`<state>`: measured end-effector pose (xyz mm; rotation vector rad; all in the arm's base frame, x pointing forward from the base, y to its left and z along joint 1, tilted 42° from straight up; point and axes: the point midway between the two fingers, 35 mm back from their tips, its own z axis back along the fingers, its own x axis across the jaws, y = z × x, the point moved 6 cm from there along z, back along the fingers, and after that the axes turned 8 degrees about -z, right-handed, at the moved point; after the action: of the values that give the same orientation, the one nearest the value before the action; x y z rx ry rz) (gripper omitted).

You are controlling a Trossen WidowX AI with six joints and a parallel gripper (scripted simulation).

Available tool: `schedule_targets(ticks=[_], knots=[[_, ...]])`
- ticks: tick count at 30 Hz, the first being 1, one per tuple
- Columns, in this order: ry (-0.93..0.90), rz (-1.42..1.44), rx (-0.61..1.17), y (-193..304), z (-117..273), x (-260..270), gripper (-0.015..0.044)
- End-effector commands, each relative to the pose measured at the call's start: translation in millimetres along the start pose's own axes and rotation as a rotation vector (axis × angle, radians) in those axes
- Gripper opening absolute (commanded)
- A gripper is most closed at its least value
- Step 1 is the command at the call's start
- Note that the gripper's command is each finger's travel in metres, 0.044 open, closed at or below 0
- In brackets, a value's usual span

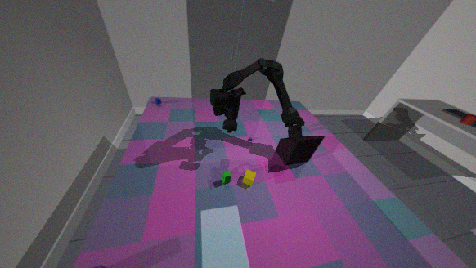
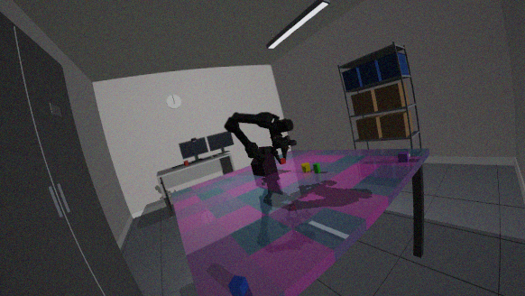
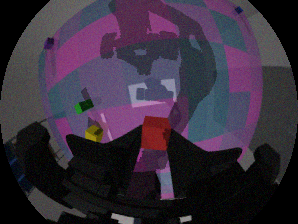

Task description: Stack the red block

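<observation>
The red block (image 2: 282,161) (image 3: 156,133) is held between the fingertips of my gripper, above the table; in the top view only a sliver of red shows under the fingers. My gripper (image 1: 229,130) is shut on it. The green tower (image 1: 226,177) (image 2: 317,168) (image 3: 84,106) stands on the table, nearer to the top view than the gripper is. In the wrist view it lies to the left of the held block and farther up. The gripper and the tower are well apart.
A yellow block (image 1: 249,178) (image 2: 306,167) (image 3: 93,133) stands close beside the green tower. A blue block (image 1: 158,100) (image 2: 239,285) (image 3: 238,10) and a purple block (image 2: 402,157) (image 3: 49,43) lie far off near the table's edges. A pale rectangle (image 1: 224,241) lies on the table.
</observation>
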<state>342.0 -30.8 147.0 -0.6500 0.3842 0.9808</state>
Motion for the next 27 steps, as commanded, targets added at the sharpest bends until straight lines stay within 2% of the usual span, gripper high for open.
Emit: schedule_targets(ticks=[1,27], knots=[[-0.003,0.009,0.011,-1,0,23,0.0000],[-0.010,0.019,0.016,20,1,163,0.0000]])
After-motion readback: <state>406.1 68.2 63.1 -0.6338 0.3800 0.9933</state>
